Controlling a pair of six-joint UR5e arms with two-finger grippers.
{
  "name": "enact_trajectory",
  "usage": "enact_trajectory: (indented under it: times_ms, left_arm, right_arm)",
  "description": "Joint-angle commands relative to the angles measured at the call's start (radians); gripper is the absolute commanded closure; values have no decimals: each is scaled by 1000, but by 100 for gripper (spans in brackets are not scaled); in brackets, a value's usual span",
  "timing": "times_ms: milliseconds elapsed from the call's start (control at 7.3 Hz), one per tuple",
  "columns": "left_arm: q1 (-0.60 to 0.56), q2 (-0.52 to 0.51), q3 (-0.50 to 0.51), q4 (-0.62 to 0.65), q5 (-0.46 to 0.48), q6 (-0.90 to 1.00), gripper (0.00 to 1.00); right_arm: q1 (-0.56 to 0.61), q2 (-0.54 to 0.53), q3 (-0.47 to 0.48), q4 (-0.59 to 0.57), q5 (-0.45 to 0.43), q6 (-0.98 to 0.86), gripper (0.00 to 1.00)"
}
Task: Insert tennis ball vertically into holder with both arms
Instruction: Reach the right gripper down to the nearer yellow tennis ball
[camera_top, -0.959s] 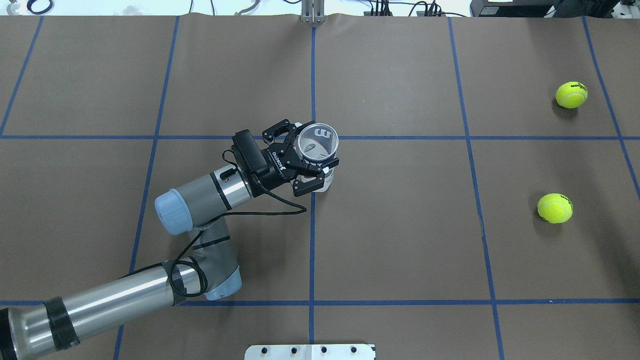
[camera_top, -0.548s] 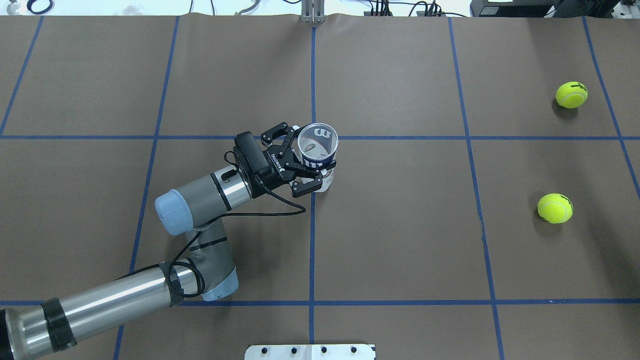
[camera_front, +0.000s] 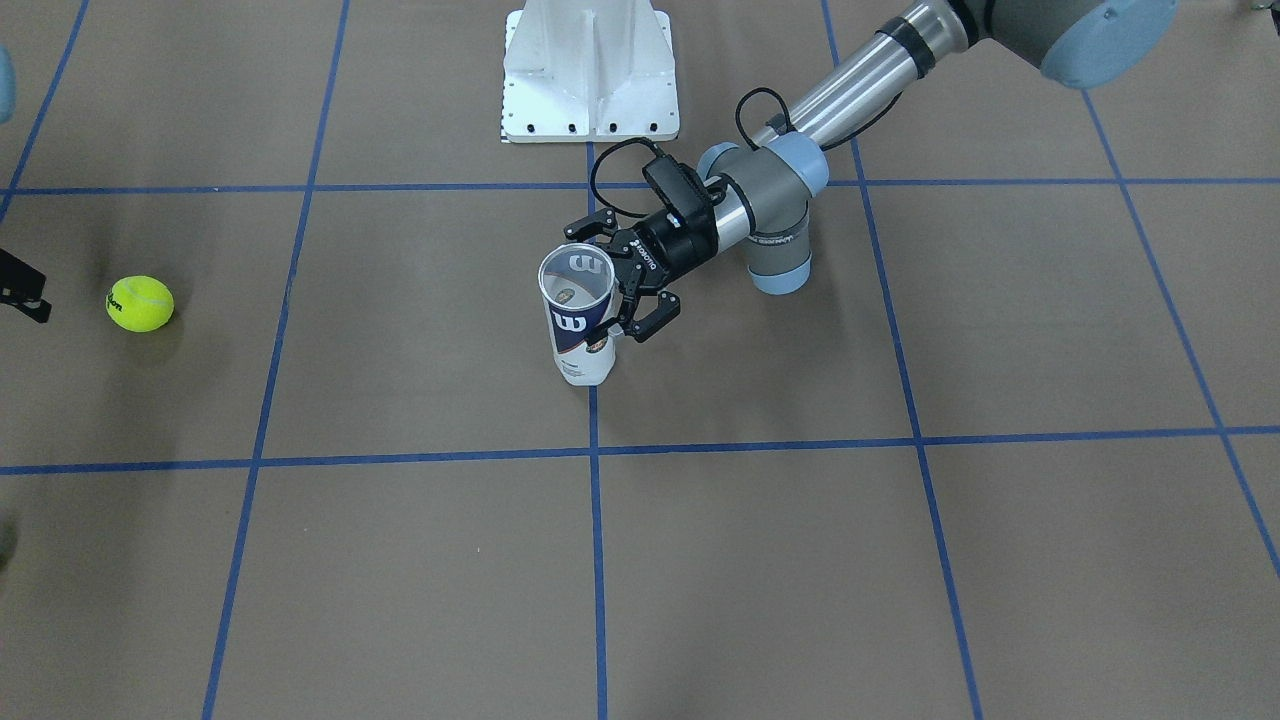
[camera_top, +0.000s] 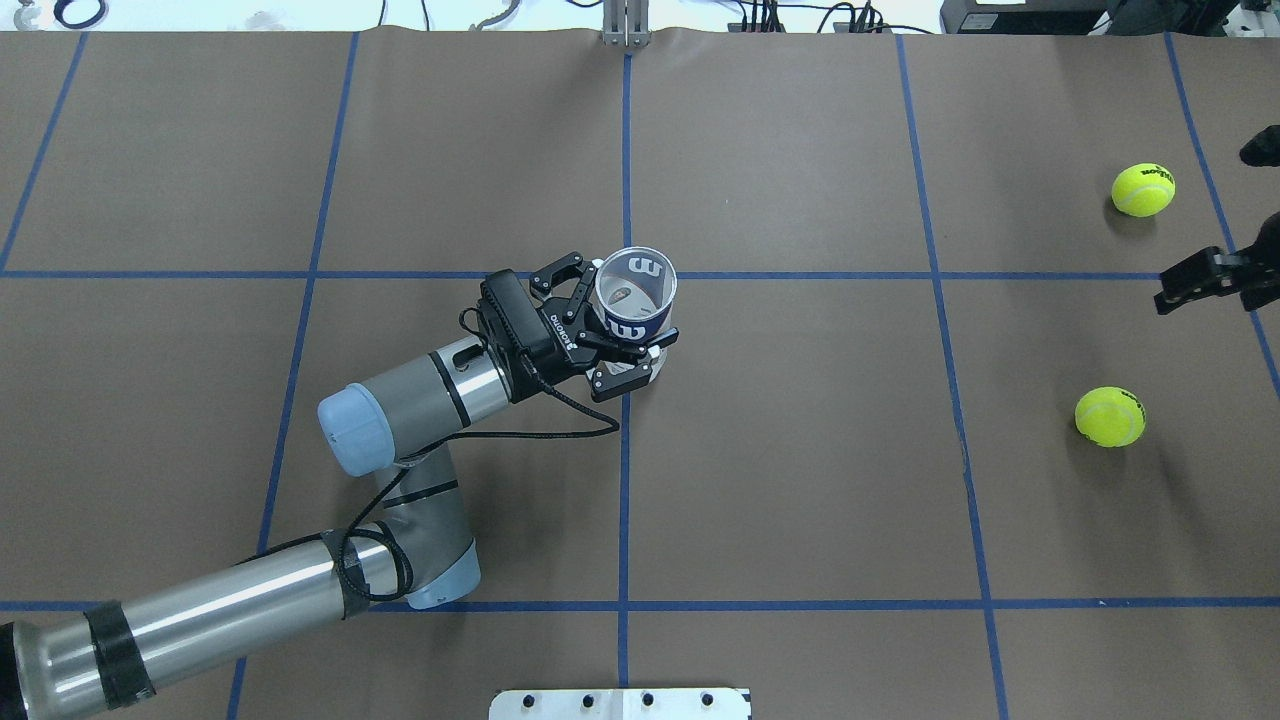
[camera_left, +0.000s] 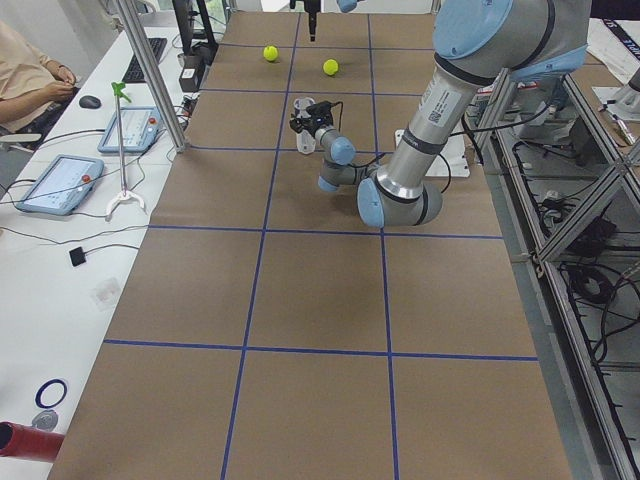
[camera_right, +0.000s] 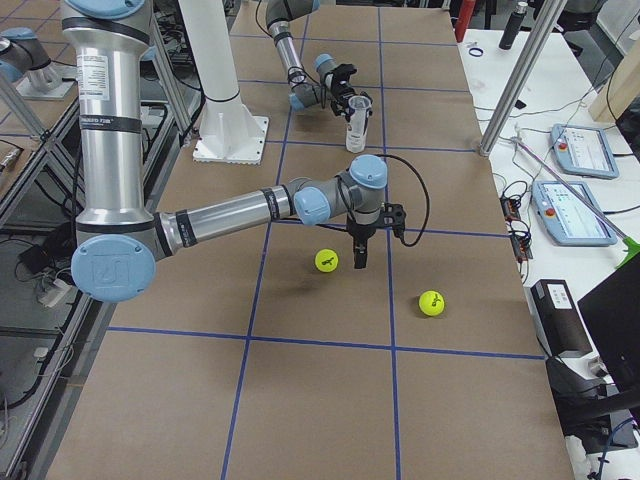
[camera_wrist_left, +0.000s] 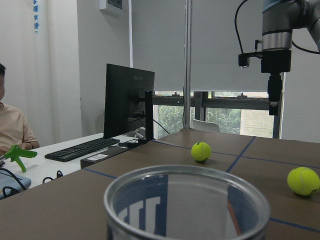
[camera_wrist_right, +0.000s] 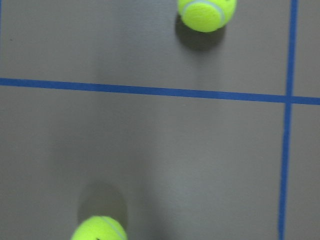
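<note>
Between the fingers of the left pincer (camera_top: 625, 318) stands the holder (camera_front: 577, 330), upright, with its base on the brown paper of the table (camera_top: 800, 480) and its open mouth turned up. The two fingers stand open around its upper part, one on each side, just under the rim. Down through the mouth show the clear wall, the back of the navy label with its white W, and the bottom of the can. The left wrist view looks across the round rim from just behind it.

Well apart from that pincer, toward the robot's right end of the table, two balls lie on the paper. The right pincer (camera_right: 356, 258) hangs above the table between them, pointing straight down. The nearer tennis ball (camera_top: 1110, 416) lies just beside it on the robot's side. The farther tennis ball (camera_top: 1143, 190) lies on its other side, a little more apart. Neither ball is touched. This pincer's fingers are wide apart. Its wrist view looks straight down, with one ball at the top edge, the other at the bottom edge, and a blue tape line (camera_wrist_right: 150, 91) between them.
</note>
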Motion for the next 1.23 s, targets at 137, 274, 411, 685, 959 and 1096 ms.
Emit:
enact_trajectory:
  times_ms: [137, 274, 411, 685, 959, 1096]
  left_arm:
    - [0, -1, -9, 3, 0, 0, 1]
    - [0, -3, -9, 3, 0, 0, 1]
    - [0, -3, -9, 3, 0, 0, 1]
    - [0, -4, -9, 7, 0, 0, 1]
    - [2, -3, -9, 7, 0, 0, 1]
    - [2, -3, -9, 7, 0, -2, 1]
  right_arm:
    - [-203, -45, 52, 146, -117, 284, 0]
    - [-252, -85, 74, 178, -167, 316, 0]
    - [-286, -134, 72, 244, -212, 315, 0]
    - [-353, -165, 71, 252, -336, 303, 0]
    - [-395, -179, 59, 248, -411, 280, 0]
    - [-404, -179, 57, 246, -425, 279, 1]
